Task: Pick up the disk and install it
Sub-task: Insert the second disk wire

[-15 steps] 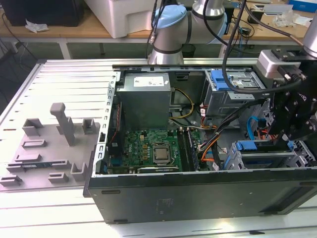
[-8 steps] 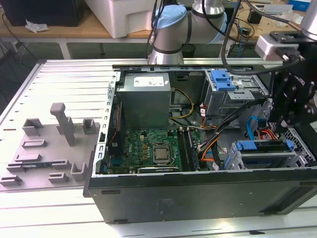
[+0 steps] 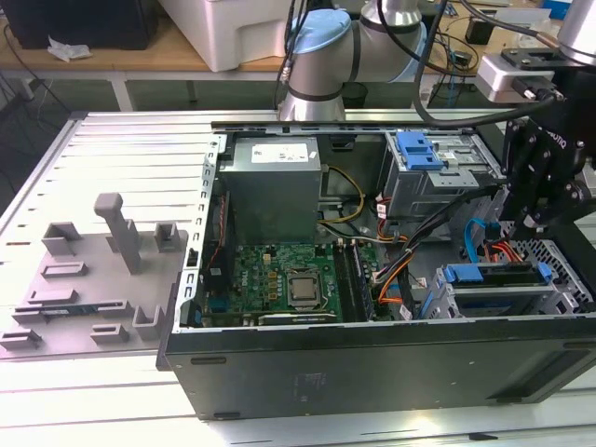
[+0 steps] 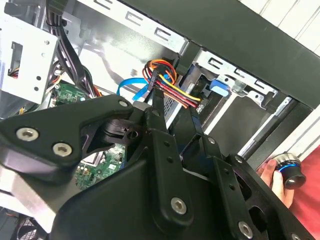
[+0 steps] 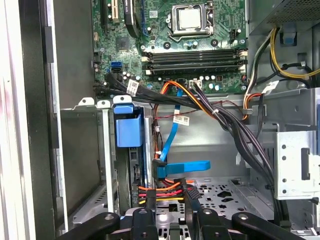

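At the near edge of the exterior view, the black side wall of the open computer case (image 3: pixel 372 368) lies across the slatted table (image 3: pixel 112 149). Just behind that wall, toward the exterior view's right, the disk (image 3: pixel 498 300) sits in the lower grey drive cage (image 3: pixel 568 289). It is a dark slab standing on edge, and its blue bracket (image 3: pixel 494 274) runs along its upper edge. In the first wrist view that bracket (image 5: pixel 129 131) shows as a blue tab at the mouth of the cage slot, with orange, red and yellow wires (image 5: pixel 160 192) and a blue data cable (image 5: pixel 172 135) close beside it.

The gripper (image 3: pixel 533 222) hangs just above and behind the cage, apart from the disk and holding nothing that shows. It is partly open. In the second wrist view a person's hand (image 4: pixel 274 180) rests outside the case wall, at a round knob with a blue ring (image 4: pixel 289 171).

Farther in, the green motherboard (image 3: pixel 279 279) lies flat with its processor bare in the socket (image 3: pixel 303 289). Behind it stand the grey power supply (image 3: pixel 270 182) and an upper cage topped by a blue latch piece (image 3: pixel 416 149). On the exterior view's left, a grey fixture tray (image 3: pixel 93 279) sits beside the case.
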You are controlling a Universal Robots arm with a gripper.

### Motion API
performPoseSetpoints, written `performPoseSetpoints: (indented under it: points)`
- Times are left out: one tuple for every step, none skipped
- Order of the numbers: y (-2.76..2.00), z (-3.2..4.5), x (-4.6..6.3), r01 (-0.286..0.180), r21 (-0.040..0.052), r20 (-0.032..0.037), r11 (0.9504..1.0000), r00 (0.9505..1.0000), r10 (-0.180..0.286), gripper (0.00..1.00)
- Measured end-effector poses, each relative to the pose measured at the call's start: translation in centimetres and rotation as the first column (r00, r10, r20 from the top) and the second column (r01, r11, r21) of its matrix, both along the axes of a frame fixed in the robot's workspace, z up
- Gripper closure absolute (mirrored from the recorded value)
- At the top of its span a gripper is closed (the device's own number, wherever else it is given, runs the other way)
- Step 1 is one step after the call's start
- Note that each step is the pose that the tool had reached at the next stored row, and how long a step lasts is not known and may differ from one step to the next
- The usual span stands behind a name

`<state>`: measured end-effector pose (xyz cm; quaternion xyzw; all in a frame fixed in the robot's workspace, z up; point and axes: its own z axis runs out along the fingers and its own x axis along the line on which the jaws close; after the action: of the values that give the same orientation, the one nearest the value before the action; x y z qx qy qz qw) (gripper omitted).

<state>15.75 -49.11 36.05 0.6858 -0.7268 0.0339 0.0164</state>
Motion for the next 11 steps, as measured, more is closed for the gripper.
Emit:
performPoseSetpoints:
  points:
    - [0.00, 0.00, -0.01, 0.000, 0.0000, 0.0000, 1.0000, 1.0000, 0.000, 0.64]
    - [0.00, 0.00, -0.01, 0.000, 0.0000, 0.0000, 1.0000, 1.0000, 0.000, 0.64]
    - [0.00, 0.00, -0.01, 0.000, 0.0001, 0.0000, 1.0000, 1.0000, 0.000, 0.64]
    - [0.00, 0.00, -0.02, 0.000, 0.0000, 0.0000, 1.0000, 1.0000, 0.000, 0.64]
    - [0.00, 0.00, -0.02, 0.000, 0.0000, 0.0000, 1.0000, 1.0000, 0.000, 0.64]
    - [0.00, 0.00, -0.02, 0.000, 0.0000, 0.0000, 1.0000, 1.0000, 0.000, 0.64]
    - [0.00, 0.00, -0.02, 0.000, 0.0000, 0.0000, 1.0000, 1.0000, 0.000, 0.64]
    - [0.00, 0.00, -0.02, 0.000, 0.0000, 0.0000, 1.0000, 1.0000, 0.000, 0.64]
    - [0.00, 0.00, -0.03, 0.000, 0.0000, 0.0000, 1.0000, 1.0000, 0.000, 0.64]
    - [0.00, 0.00, -0.03, 0.000, 0.0000, 0.0000, 1.0000, 1.0000, 0.000, 0.64]
    - [0.00, 0.00, -0.03, 0.000, -0.0001, 0.0000, 1.0000, 1.0000, 0.000, 0.64]
